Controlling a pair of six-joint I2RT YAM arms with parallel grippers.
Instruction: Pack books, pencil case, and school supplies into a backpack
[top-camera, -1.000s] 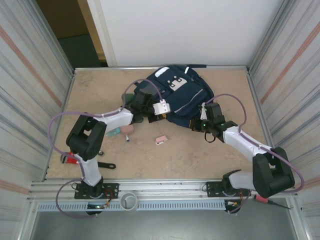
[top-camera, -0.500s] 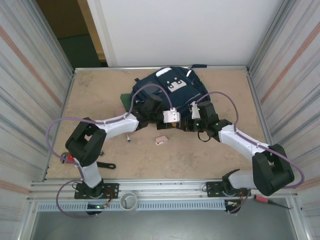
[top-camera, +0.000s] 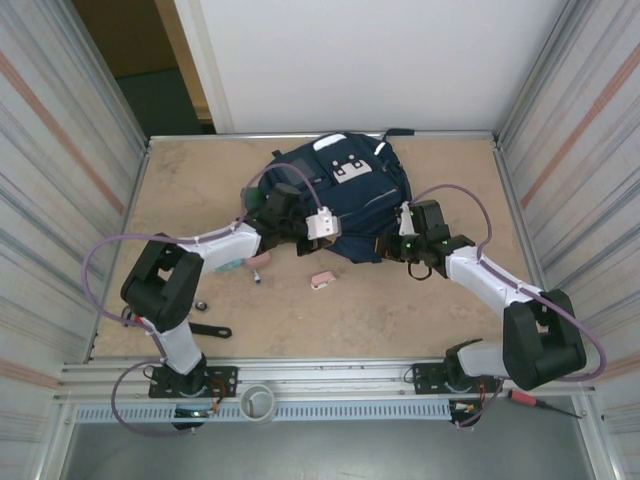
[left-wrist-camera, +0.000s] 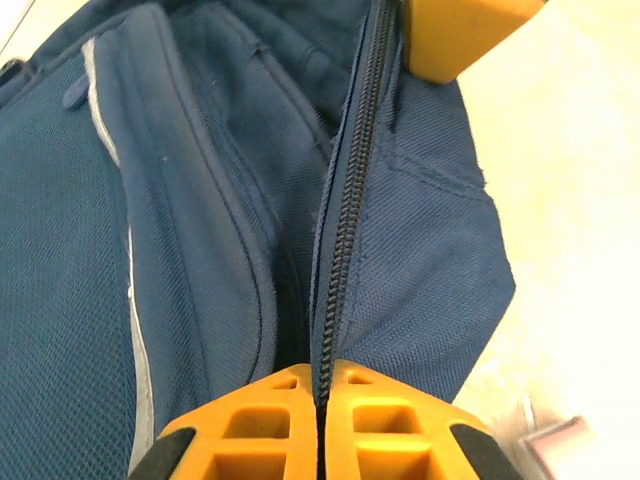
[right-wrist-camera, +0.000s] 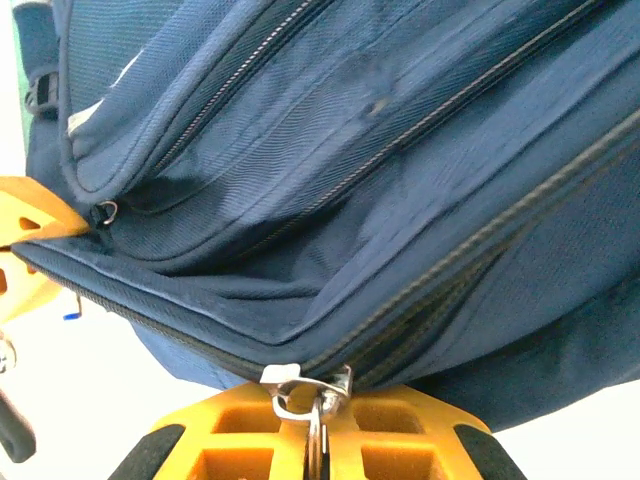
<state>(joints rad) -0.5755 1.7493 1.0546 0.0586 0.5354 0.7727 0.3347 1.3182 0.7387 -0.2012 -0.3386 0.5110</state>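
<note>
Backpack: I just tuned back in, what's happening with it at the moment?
Both arms are working on the backpack. The left gripper is shut on the fabric edge along its zipper. The right gripper is shut on a metal zip pull at the bag's near edge. The pink pencil case lies on the table in front, not yet packed.
</note>
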